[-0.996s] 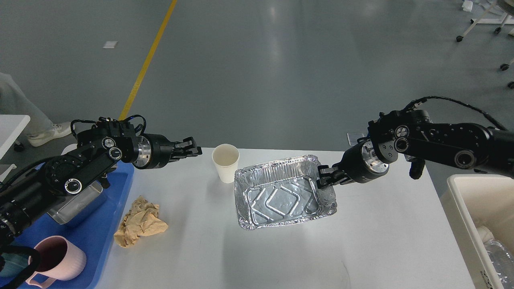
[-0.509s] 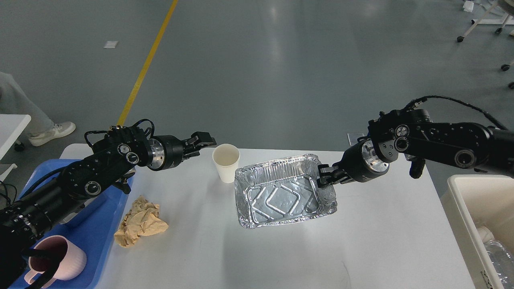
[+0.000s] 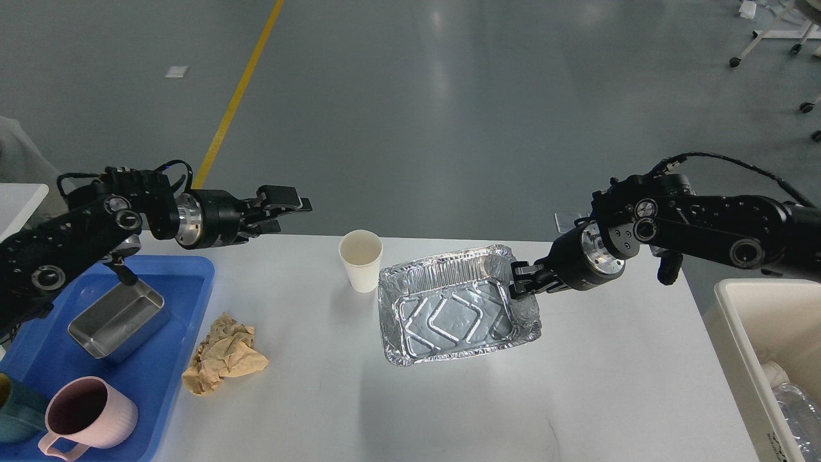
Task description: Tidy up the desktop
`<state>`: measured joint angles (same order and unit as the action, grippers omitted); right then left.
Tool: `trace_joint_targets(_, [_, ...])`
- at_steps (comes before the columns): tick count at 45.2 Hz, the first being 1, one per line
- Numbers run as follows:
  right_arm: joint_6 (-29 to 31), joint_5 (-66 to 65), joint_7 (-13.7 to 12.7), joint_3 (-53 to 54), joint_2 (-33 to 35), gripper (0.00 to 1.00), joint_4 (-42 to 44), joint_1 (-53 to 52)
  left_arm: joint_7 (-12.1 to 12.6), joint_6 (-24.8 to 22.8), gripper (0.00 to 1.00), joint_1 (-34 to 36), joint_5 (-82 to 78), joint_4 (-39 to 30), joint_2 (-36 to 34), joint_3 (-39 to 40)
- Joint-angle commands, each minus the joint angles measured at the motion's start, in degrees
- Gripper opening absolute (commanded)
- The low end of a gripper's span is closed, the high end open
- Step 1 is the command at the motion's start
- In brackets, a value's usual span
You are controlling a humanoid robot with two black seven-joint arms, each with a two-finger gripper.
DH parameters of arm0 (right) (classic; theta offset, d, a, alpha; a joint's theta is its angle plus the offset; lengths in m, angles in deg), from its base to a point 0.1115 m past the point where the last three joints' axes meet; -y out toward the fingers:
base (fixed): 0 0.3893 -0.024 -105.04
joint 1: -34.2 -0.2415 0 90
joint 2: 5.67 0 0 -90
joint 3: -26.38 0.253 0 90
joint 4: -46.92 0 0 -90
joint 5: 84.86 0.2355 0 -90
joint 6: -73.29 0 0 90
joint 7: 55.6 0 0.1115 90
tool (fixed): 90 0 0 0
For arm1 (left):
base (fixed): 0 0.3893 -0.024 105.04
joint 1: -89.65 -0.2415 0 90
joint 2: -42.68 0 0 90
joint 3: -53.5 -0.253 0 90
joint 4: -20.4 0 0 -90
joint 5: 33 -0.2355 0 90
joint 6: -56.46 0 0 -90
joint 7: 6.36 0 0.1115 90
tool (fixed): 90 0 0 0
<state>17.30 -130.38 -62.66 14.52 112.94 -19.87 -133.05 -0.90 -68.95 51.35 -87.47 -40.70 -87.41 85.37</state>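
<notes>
The foil tray (image 3: 457,307) is held in the air above the middle of the desktop (image 3: 609,385), and every place below is given from it. It looks thin and light, easily dented, with sharp crimped rims; judged best held at a rim wall, gently, since a hard pinch would crumple it. The right gripper (image 3: 518,287) is pinched on the tray's right rim, where the foil is already a little crushed. The left gripper (image 3: 282,206) hangs well left of the tray and above the table's far edge, fingers spread, holding nothing. A white paper cup (image 3: 361,260) stands upright just beside the tray's left far corner, likely light and easy to tip. Crumpled brown paper (image 3: 223,355) lies well left. The desktop is smooth, white and matte.
</notes>
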Motion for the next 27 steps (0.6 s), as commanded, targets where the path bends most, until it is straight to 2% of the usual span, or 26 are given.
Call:
trace_joint_targets(1, [0.0, 0.0, 0.0, 0.1, -0.1, 0.00, 0.0, 0.0, 0.0, -0.5, 0.79, -0.7, 3.3, -5.3, -9.4, 0.5])
trace_joint_targets(9, [0.0, 0.0, 0.0, 0.1, -0.1, 0.00, 0.0, 0.1, 0.0, -1.1, 0.79, -2.7, 8.9, -11.4, -21.5, 3.7])
trace_joint_targets(18, [0.0, 0.0, 0.0, 0.2, 0.0, 0.00, 0.0, 0.1, -0.6, -4.8, 0.79, -2.7, 15.5, -15.0, -33.6, 6.7])
trace_joint_targets(27, [0.0, 0.0, 0.0, 0.4, 0.0, 0.00, 0.0, 0.3, -1.6, -8.3, 0.79, -2.7, 19.9, -16.9, -42.5, 8.0])
